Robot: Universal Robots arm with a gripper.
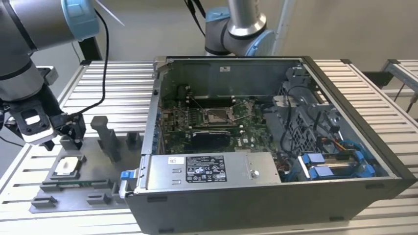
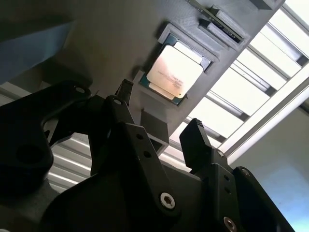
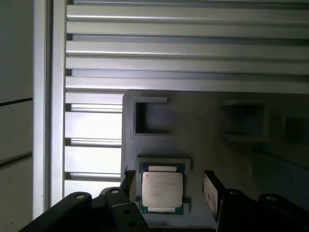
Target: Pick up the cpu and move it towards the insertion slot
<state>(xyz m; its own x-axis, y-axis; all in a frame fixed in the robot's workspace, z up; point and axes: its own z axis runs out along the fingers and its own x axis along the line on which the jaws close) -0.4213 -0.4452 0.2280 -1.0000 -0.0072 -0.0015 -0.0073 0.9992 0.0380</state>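
**Cpu in its holder, gripper overhead.** The small square cpu with a silvery-white metal top (image 1: 67,166) lies flat in a recess of the grey plastic fixture block (image 1: 98,171). The block rests on the ribbed aluminium table (image 1: 117,83), at the exterior view's left. The black two-fingered gripper (image 1: 64,139) hovers just above the cpu without touching it. Its jaws are spread wide with nothing between them. In both wrist views the cpu (image 2: 174,72) (image 3: 162,191) appears between the two fingers (image 3: 211,195). The insertion slot (image 1: 218,116) is a square socket with a shiny silver frame. It sits on the green circuit board (image 1: 251,139) inside the open dark-grey computer case (image 1: 261,210), well apart from the cpu.
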